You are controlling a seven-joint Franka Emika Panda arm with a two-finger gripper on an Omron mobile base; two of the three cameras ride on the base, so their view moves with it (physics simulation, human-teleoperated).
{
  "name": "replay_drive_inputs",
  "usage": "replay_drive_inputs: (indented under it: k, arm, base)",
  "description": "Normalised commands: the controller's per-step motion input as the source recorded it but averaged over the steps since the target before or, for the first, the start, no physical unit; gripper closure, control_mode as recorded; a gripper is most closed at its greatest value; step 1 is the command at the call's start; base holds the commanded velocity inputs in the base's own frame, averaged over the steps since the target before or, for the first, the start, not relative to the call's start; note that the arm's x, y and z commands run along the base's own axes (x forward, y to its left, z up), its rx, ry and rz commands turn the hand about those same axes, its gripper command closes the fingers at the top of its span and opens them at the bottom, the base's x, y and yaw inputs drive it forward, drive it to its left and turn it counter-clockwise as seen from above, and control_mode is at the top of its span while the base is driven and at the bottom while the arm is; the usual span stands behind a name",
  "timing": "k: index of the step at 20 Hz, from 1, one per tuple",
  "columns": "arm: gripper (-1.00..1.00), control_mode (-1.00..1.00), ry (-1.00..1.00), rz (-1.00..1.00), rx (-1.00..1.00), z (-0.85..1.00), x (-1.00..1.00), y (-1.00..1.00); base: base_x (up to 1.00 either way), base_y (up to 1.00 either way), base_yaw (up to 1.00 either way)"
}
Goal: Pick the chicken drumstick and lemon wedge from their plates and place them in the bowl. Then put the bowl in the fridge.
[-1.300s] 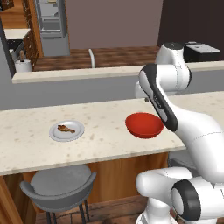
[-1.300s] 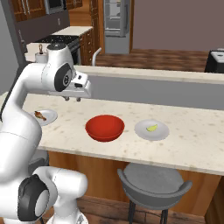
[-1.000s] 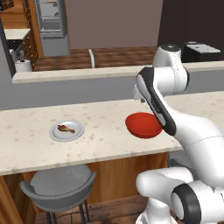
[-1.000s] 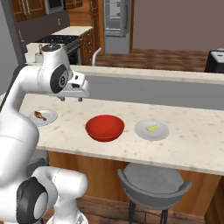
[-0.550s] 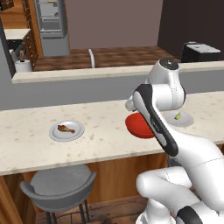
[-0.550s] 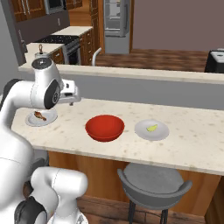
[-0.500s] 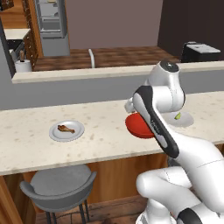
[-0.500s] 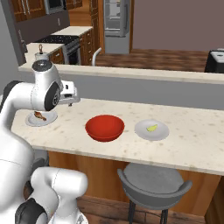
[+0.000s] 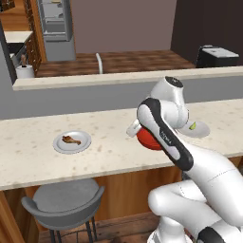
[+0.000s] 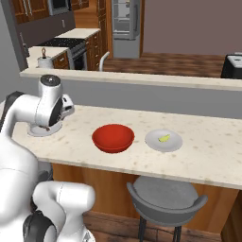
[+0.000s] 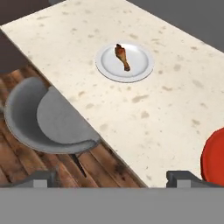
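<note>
Gripper (image 11: pixel 111 177) jaws stand wide apart and carry nothing; in my hand view the 2 dark fingertips (image 11: pixel 41 177) rise at the bottom edge, spread to either side, with mostly wooden floor and the counter's edge between them. The chicken drumstick (image 11: pixel 122 56) lies on its light-grey plate (image 11: pixel 142 70) well ahead of the claw, toward the top of the hand view and near its centre line, so I judge the coming move to be a forward reach with little sideways correction. Its long axis runs roughly along my line of approach, tilted slightly, thick end farther from me and thin end nearer; I would expect to close across the shaft, not along it. The bowl (image 11: pixel 214 159) sits at the lower right of the hand view, beside the claw and well apart from the drumstick. From the left base view the drumstick's plate (image 9: pixel 81 143) lies to the arm's left, the bowl (image 9: pixel 147 141) partly behind the forearm. From the right base view the lemon wedge (image 10: pixel 164 138) rests on the 2nd plate (image 10: pixel 175 144), just right of the bowl and untouched.
</note>
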Motion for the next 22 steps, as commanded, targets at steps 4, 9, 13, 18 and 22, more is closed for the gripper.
replay_drive_inputs:
  k: [4,9,13,18,22]
  arm:
    - [-1.00,-1.00,0.35,0.22,-0.20,-0.11,0.19,0.57]
    - [-1.00,-1.00,0.26,0.15,-0.20,-0.09,0.28,0.63]
    - [-1.00,-1.00,0.15,0.10,-0.17,-0.14,0.29,0.66]
    - [-1.00,-1.00,-0.07,0.01,-0.11,-0.32,0.24,0.64]
    - [-1.00,-1.00,-0.11,-0.08,-0.09,-0.42,0.17,0.44]
  base:
    - [0.00,0.00,0.00]
    - [0.00,0.00,0.00]
    - [0.00,0.00,0.00]
    - [0.00,0.00,0.00]
    - [0.00,0.00,0.00]
